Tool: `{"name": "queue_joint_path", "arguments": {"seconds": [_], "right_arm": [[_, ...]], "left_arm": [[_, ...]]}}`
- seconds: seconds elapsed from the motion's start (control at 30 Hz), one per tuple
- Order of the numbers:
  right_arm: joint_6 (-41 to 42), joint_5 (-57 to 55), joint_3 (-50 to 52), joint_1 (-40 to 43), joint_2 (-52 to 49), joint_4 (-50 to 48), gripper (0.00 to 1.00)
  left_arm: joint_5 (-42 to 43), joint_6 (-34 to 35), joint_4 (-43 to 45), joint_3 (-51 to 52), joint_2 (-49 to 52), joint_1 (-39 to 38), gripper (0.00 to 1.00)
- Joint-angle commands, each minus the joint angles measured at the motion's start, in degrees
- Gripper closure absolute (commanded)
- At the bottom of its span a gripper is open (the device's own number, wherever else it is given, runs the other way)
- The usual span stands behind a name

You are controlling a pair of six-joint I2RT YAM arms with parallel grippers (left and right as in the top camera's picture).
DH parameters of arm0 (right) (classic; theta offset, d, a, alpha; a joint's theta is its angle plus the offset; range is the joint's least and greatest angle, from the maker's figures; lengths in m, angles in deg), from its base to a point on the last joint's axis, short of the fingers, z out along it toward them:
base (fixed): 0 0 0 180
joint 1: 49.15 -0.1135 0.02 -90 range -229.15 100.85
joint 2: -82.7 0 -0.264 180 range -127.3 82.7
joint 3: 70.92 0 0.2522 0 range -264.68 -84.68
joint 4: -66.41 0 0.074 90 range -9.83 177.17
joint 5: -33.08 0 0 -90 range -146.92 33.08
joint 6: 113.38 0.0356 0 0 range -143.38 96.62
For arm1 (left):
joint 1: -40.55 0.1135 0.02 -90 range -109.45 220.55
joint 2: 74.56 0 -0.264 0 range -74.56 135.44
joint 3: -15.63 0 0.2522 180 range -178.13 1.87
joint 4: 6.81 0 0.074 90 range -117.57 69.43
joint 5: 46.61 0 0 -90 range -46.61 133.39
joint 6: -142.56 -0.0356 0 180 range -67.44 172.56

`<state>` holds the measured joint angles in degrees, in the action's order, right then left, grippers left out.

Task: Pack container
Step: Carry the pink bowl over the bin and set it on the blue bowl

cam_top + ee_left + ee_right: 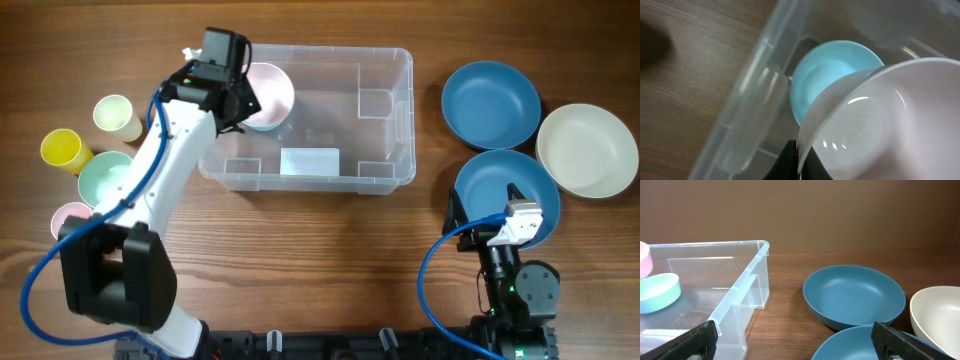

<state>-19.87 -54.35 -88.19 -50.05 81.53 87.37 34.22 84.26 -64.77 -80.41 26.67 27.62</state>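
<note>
We see the clear plastic rectangular container (pixel 411 120) sitting on the wooden counter (pixel 320 250), toward the middle rear, between the two arms. Our left tool (pixel 799 162) is clenched on the rim of a pale pink round bowl (pixel 272 88). It holds the bowl tilted over the container's left end, just above a light blue round bowl (pixel 830 70) that lies inside the container. Our right tool (pixel 800 342) is released, its jaws spread wide, above a dark blue round bowl (pixel 495 175) to the right of the container. A second dark blue bowl (pixel 490 100) and a cream round bowl (pixel 588 150) lie close by.
</note>
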Motion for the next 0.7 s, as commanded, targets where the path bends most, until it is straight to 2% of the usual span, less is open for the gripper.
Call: {"name": "queue_joint_path", "arguments": {"seconds": [0.0, 0.3, 0.5, 0.67], "right_arm": [[-0.4, 0.5, 0.1, 0.3, 0.2, -0.2, 0.00], [-0.4, 0.5, 0.1, 0.3, 0.2, -0.2, 0.00], [-0.4, 0.5, 0.1, 0.3, 0.2, -0.2, 0.00], [-0.4, 0.5, 0.1, 0.3, 0.2, -0.2, 0.00]], "left_arm": [[-0.3, -1.1, 1.2, -1.3, 0.3, 1.0, 0.96], [2.3, -1.2, 5.0, -1.3, 0.5, 0.5, 0.96], [2.3, 4.8, 5.0, -1.3, 2.4, 0.3, 0.96], [2.2, 5.2, 5.2, -1.3, 4.5, 0.3, 0.96]]}}
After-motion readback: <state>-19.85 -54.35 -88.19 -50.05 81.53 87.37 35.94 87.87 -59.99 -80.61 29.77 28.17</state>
